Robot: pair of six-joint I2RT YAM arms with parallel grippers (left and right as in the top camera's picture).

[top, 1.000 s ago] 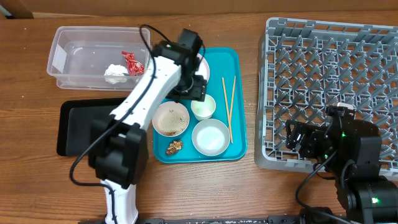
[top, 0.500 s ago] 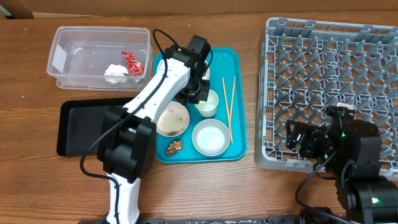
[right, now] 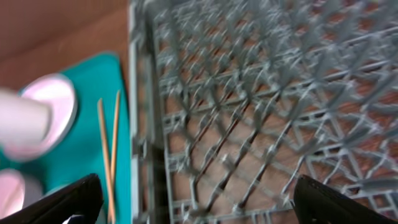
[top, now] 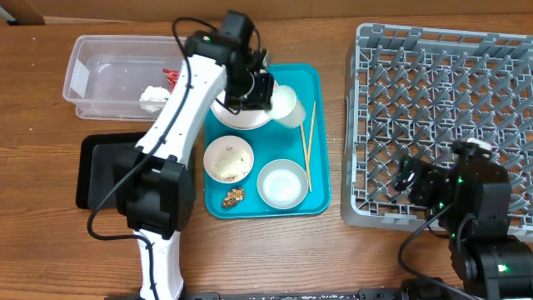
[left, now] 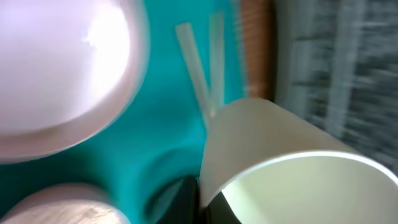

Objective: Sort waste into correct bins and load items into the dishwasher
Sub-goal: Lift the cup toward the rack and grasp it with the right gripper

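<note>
My left gripper is shut on the rim of the white cup, which hangs tilted above the teal tray. In the left wrist view the cup fills the lower right, its wall pinched between the black fingers. Below it lie the white-pink plate and two chopsticks. One bowl holds rice, another looks empty, and a brown scrap lies beside them. My right gripper stands open over the grey dish rack.
The clear tub at the back left holds a red wrapper and a white tissue wad. A black tray lies in front of it. The rack's wall stands just right of the teal tray.
The left gripper has shut on the cup and carried it up and toward the back of the tray, uncovering the plate. The right arm has shifted slightly.
</note>
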